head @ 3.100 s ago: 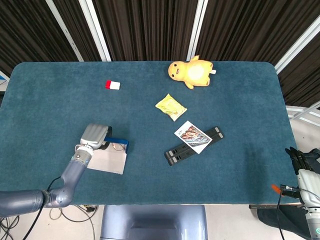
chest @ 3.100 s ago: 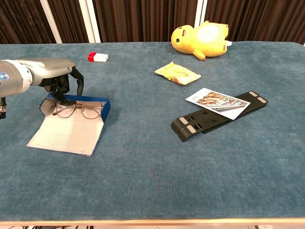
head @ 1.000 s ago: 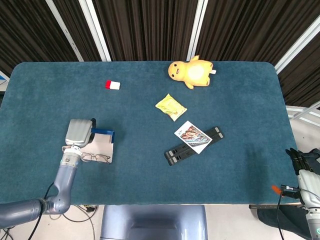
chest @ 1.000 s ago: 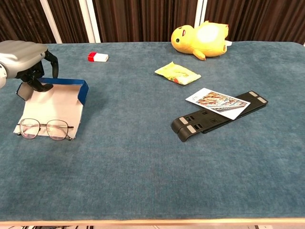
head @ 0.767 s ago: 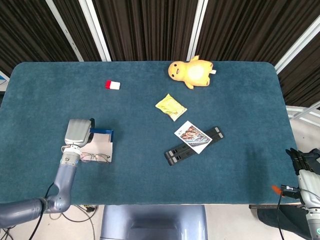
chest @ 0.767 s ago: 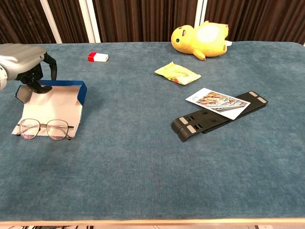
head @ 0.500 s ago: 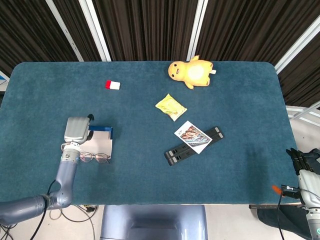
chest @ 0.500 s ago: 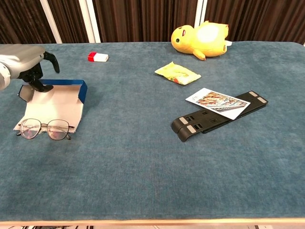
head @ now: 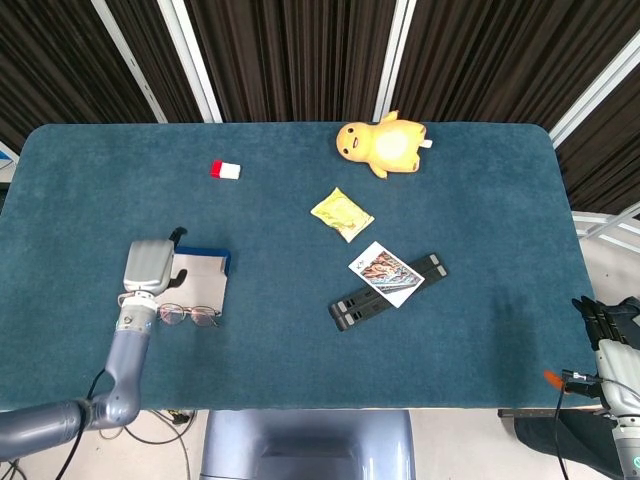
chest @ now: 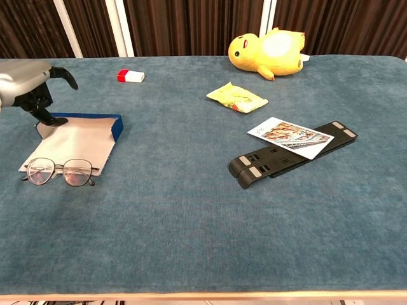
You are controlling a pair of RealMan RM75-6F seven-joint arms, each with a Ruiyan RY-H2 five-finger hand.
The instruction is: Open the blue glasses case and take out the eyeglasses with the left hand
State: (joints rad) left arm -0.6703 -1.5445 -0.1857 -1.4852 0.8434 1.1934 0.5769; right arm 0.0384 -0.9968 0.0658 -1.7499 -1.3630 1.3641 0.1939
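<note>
The left hand (chest: 28,86) hangs over the far left corner of the opened blue glasses case (chest: 79,136), fingers spread, holding nothing. The eyeglasses (chest: 60,171) lie at the case's near edge on the surface (chest: 210,210).

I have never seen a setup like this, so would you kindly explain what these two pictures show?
Both pictures come from the robot's own cameras: the head view looks down on the table, the chest view looks across it. The robot has two arms ending in fingered hands. Its left hand is by the far edge of the opened blue glasses case, seemingly holding nothing. The eyeglasses lie across the case's near edge. Its right hand hangs beyond the table's edge. Elsewhere lie a yellow plush toy, a yellow packet, a red-and-white block, and a picture card on a black stand.
</note>
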